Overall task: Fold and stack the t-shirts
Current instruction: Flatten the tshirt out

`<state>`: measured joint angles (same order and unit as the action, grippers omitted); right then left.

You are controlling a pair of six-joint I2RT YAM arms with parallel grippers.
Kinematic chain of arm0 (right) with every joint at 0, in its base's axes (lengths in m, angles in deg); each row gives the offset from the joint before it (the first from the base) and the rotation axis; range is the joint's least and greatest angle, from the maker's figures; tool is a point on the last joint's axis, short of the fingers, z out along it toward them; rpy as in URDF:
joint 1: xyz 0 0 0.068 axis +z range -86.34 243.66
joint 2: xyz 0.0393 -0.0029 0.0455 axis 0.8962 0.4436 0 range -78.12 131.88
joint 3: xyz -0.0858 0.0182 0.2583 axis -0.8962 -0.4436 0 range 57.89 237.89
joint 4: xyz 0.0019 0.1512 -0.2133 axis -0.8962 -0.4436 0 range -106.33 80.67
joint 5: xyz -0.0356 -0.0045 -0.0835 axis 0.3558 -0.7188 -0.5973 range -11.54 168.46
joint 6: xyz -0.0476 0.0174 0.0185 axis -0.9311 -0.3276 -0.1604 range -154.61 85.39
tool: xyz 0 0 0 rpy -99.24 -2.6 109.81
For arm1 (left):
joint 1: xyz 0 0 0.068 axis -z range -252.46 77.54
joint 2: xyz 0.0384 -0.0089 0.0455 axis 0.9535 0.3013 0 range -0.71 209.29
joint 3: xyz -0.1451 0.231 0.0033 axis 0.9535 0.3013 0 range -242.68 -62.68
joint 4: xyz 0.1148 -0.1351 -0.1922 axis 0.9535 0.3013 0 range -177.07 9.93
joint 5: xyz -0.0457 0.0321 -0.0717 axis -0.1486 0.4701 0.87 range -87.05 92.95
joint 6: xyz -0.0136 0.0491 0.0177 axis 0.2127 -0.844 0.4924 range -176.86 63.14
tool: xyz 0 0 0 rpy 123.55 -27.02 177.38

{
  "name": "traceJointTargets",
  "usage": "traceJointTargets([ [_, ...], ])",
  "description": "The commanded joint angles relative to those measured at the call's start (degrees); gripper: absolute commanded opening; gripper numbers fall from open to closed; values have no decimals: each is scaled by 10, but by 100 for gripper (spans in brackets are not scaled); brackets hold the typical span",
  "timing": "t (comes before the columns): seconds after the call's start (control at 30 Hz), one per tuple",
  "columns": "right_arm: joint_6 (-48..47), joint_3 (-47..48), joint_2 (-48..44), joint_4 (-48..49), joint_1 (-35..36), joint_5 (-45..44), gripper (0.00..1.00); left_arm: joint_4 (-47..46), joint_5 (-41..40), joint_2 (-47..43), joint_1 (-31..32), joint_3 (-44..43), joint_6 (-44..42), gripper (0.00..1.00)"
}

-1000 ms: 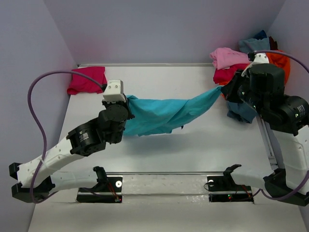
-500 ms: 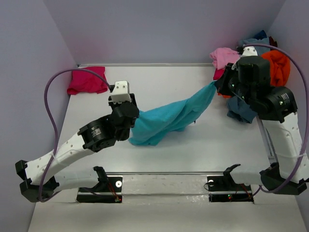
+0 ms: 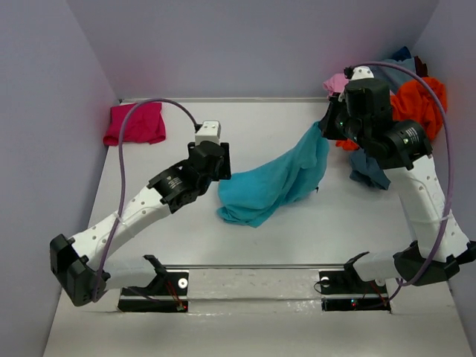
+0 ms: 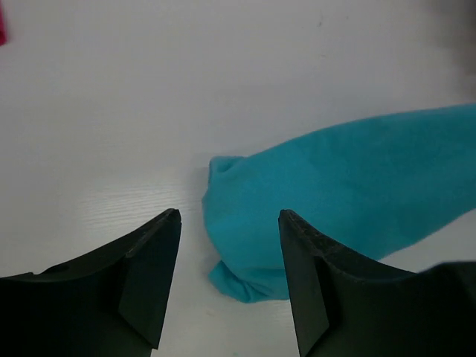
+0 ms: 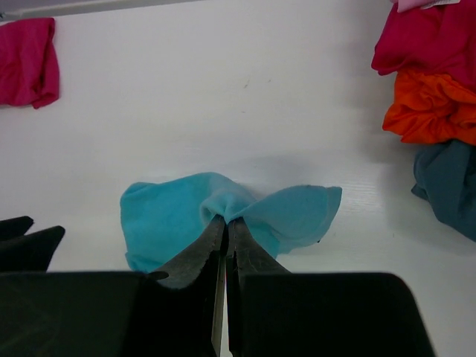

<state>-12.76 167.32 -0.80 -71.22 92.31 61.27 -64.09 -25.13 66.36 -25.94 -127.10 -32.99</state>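
Top external: my left tool point(image 3: 222, 161) is opening wide, dropping the turquoise shirt point(image 3: 277, 182); my right tool point(image 3: 324, 126) is still pinching it.

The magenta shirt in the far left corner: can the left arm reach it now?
Probably yes: the left gripper is open and empty, and nothing stands between it and the magenta shirt.

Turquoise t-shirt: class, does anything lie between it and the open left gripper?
Nothing visible does. Only table surface lies between the left gripper and the turquoise t-shirt, whose far end the right gripper pinches.
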Motion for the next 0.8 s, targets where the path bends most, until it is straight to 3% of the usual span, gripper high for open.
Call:
traceJointTargets([
  [0.0,-16,-12,22,61,4,11,7,-22,128,22,17,36,-18,66],
  [0.2,-12,-24,42,75,4,27,7,22,172,-1,23,87,6,65],
  [0.4,-6,-45,52,90,4,32,7,46,203,-69,69,164,59,66],
  [0.5,-1,-61,56,98,4,40,7,55,203,-37,118,151,64,66],
  [0.77,1,-75,51,106,4,44,7,54,219,67,141,113,50,67],
])
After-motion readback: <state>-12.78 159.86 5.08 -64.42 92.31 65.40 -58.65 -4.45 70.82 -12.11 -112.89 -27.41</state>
